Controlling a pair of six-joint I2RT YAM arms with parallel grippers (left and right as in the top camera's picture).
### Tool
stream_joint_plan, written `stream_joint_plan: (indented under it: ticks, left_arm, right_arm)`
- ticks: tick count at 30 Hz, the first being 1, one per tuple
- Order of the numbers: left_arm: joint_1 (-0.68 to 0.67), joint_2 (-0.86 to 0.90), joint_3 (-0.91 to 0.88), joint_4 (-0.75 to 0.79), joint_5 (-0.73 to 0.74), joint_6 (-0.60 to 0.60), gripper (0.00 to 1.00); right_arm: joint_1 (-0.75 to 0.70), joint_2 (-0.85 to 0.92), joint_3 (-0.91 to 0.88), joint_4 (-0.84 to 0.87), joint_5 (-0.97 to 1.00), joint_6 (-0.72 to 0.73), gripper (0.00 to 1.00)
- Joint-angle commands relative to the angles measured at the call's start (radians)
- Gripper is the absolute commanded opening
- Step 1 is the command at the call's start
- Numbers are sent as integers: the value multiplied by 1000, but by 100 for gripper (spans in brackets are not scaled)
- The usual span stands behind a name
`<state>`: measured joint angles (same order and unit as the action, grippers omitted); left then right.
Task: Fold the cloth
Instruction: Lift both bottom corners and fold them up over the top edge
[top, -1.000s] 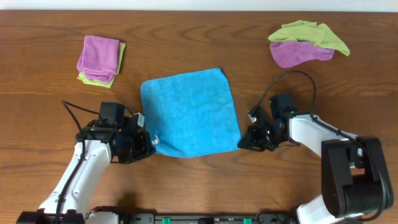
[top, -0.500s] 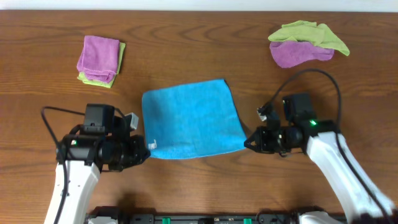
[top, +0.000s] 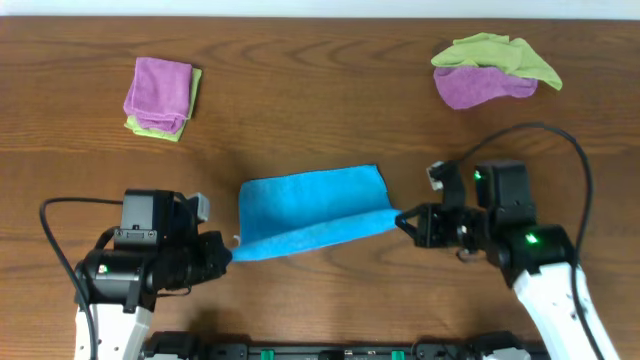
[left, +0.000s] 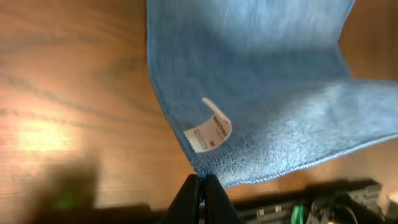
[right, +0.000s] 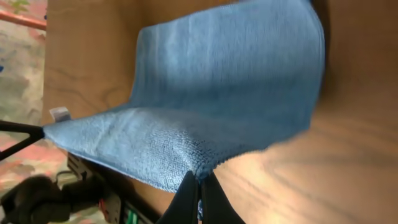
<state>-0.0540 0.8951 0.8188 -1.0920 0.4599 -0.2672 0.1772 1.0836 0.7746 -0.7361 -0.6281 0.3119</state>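
**Now holding the near edge up, ready for the fold-over**

Right, I am pinching the cloth (top: 310, 205) at both of its near corners. My left gripper (left: 200, 186) is clamped fully shut on the corner carrying the white tag (left: 209, 132), at 7 o'clock of the cloth. My right gripper (right: 199, 180) is clamped just as tight on the opposite near corner, at 4 o'clock. The near edge is hanging stretched between them, raised off the table (top: 320, 100), while the far half is lying flat on the wood toward 12 o'clock. The cloth is sitting at about 6 o'clock of the table's centre. That is well apart from the folded purple-and-green pile (top: 160, 95) at 10 o'clock and the loose purple-and-green heap (top: 490, 68) at 2 o'clock.

I am judging this as the fold-over step, with the first fold not yet laid down. As I am reading it, the next move is calling for both arms to carry the raised edge toward 12 o'clock together, level and at a matched pace. That way the near corners are landing on the far corners. Letting one side lead is risking a skewed fold, and pulling too hard is risking dragging the flat half along.
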Motion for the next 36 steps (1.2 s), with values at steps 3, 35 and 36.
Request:
stream_joint_plan:
  ticks: [3, 35, 36]
  left_arm:
    - [0, 81, 12, 112, -48, -29, 6]
    - [40, 597, 119, 381, -6, 60, 6]
    - [40, 597, 114, 378, -6, 62, 6]
  right_arm:
    - [27, 142, 14, 134, 23, 80, 1]
    - [26, 594, 185, 356, 56, 180, 1]
    - [26, 594, 185, 341, 56, 180, 1]
